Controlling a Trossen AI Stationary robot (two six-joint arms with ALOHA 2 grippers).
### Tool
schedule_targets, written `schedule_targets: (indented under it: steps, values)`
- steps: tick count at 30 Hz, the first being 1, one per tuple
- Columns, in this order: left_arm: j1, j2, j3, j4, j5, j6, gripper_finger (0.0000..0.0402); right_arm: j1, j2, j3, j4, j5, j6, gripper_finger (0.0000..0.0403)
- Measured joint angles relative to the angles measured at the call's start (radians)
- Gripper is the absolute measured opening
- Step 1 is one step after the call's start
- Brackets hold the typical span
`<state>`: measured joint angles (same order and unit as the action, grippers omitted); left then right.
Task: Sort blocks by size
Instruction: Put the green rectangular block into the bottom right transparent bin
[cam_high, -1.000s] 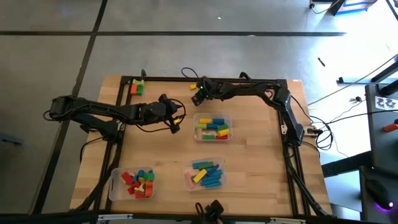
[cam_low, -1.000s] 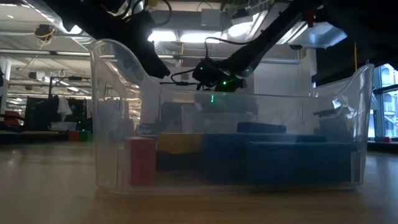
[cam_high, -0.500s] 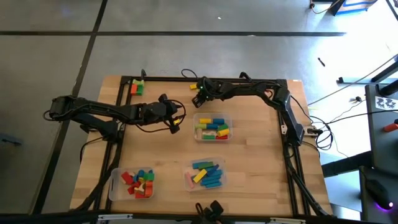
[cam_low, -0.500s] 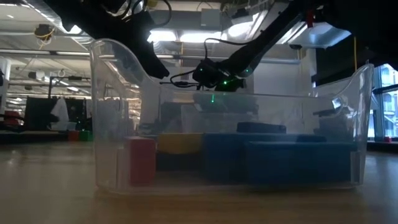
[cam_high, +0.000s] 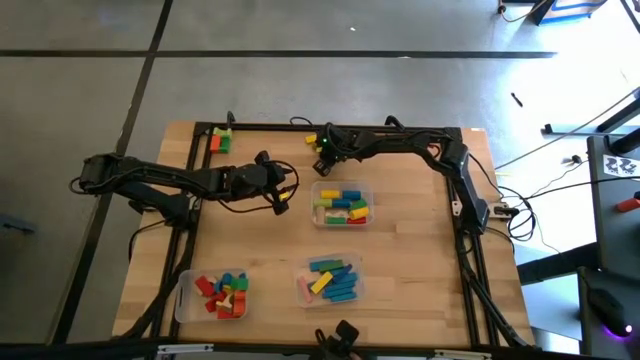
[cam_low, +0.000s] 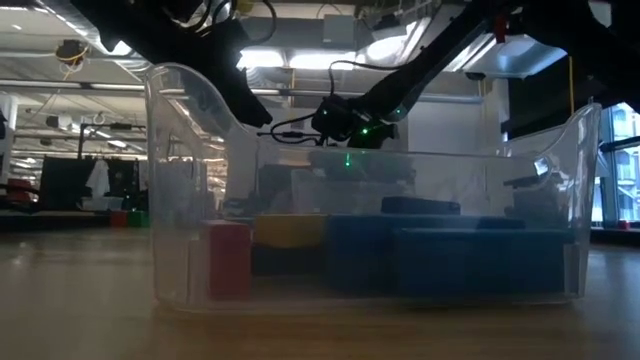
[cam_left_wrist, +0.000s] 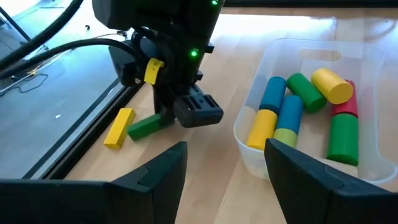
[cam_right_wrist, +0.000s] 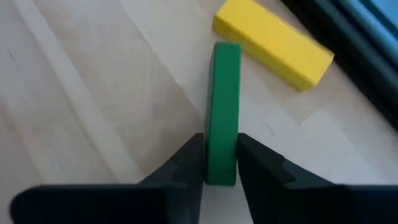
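At the far edge of the surface (cam_high: 400, 250), the right end effector (cam_right_wrist: 221, 163) has its fingers pressed against both sides of a green bar block (cam_right_wrist: 224, 112), which lies just beside a yellow bar block (cam_right_wrist: 272, 42) near the frame rail. The step in hand looks like the pick-up. Next it likely calls for lifting the bar and carrying it to the tray (cam_high: 342, 186) of matching lengths. The left end effector (cam_left_wrist: 224, 171) hovers released, left of that tray.

Three clear trays (cam_high: 343, 186) of blocks (cam_high: 339, 205), two arms (cam_high: 170, 182).
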<state>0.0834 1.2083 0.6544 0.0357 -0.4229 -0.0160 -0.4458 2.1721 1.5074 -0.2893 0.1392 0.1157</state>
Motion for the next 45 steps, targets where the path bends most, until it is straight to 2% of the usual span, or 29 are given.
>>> schedule_targets:
  steps: [8,13,18,24,37,45]
  values:
    - [0.0,0.0,0.0,0.001,0.0,0.024,0.021,0.0,-0.011,0.0,-0.025,0.008,-0.095,0.0067]
    - [0.0,0.0,0.0,0.002,0.0,0.024,0.021,0.0,-0.025,0.0,-0.046,0.007,-0.13,0.0062]
    - [0.0,0.0,0.0,0.002,0.0,0.024,0.021,0.005,-0.079,0.0,-0.068,-0.001,-0.147,0.0061]
    - [0.0,0.0,0.0,-0.002,0.0,0.026,0.021,0.038,-0.164,0.0,-0.172,-0.022,-0.147,0.0059]
    - [-0.02,0.0,-0.001,-0.037,0.0,0.058,0.021,0.323,-0.413,0.0,-0.417,-0.059,-0.109,0.0058]
    - [-0.02,0.0,-0.001,-0.053,0.0,0.056,0.021,0.56,-0.474,0.0,-0.478,-0.124,-0.069,0.0058]
